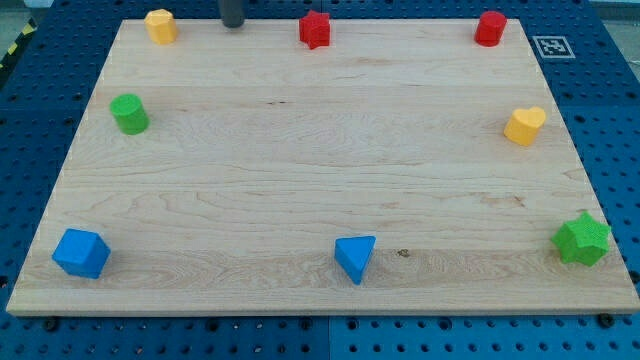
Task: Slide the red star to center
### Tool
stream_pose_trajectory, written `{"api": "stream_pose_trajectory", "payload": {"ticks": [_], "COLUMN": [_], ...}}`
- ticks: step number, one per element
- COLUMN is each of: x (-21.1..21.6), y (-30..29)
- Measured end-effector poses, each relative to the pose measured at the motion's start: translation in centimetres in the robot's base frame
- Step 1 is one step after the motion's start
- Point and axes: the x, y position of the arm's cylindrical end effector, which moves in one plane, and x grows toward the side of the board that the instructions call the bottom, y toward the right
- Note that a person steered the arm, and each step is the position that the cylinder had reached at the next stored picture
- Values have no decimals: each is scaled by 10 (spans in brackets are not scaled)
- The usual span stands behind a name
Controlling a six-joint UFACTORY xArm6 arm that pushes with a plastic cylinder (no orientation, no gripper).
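The red star point(315, 29) sits at the view's top edge of the tabletop point(320, 160), a little left of the middle of that edge and well apart from the centre it must reach. Going from near to far, the view's bottom holds a blue cube point(80, 252) at the left, a blue triangular block point(355, 258) near the middle and a green star point(582, 239) at the right; further up stand a green cylinder point(129, 113) at the left and a yellow heart-shaped block point(525, 125) at the right; along the top lie a yellow block point(160, 25), the star and a red cylinder-like block point(491, 28). The rod comes down at the view's top, its tip point(233, 25) between the yellow block and the star, apart from both. There is no opening end effector here; the rod grasps nothing and touches no block. To do the step well, the tip probably needs to get round behind the star, on its far side, then push straight toward the view's bottom through the block's middle so it does not spin off sideways. The path to the centre looks free of other blocks.
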Motion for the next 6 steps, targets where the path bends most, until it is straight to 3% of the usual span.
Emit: {"api": "stream_pose_trajectory", "payload": {"ticks": [1,6], "x": [-1,3], "y": [45,146]}}
